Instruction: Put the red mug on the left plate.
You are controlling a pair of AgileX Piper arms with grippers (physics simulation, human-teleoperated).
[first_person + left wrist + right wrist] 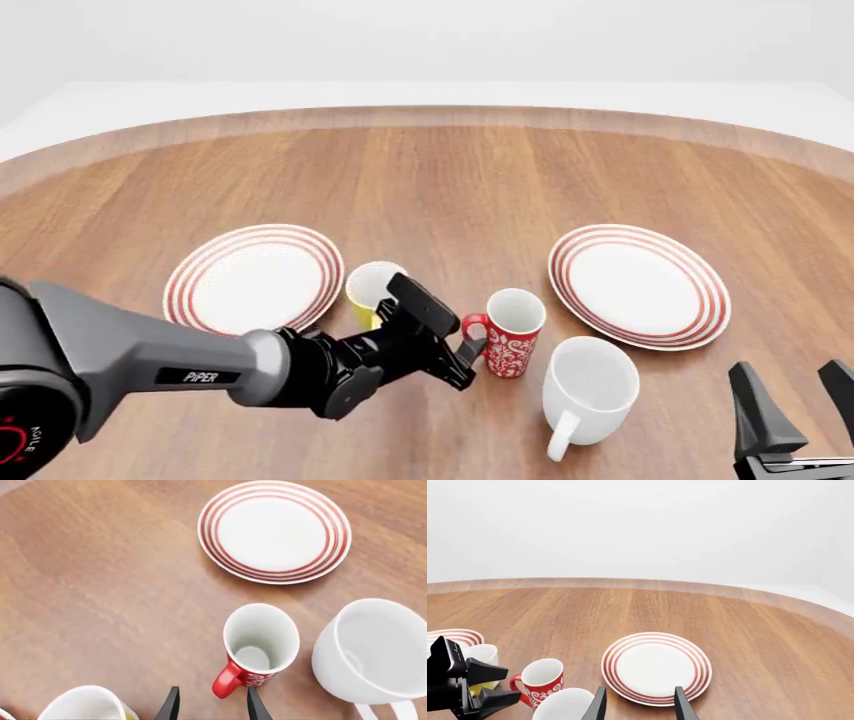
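The red mug (513,338), with its white swirl pattern, stands upright on the table between the two plates, handle (227,680) toward my left gripper. My left gripper (461,342) is open, its fingertips (255,706) either side of the handle and just short of it, not closed on it. The mug also shows in the right wrist view (539,682). The left plate (254,277) lies empty to the left, behind the arm. My right gripper (798,408) is open and empty at the near right.
A yellow mug (372,289) stands by the left plate's right edge, close to my left arm. A larger white mug (587,388) stands just right of and nearer than the red mug. The right plate (641,285) is empty.
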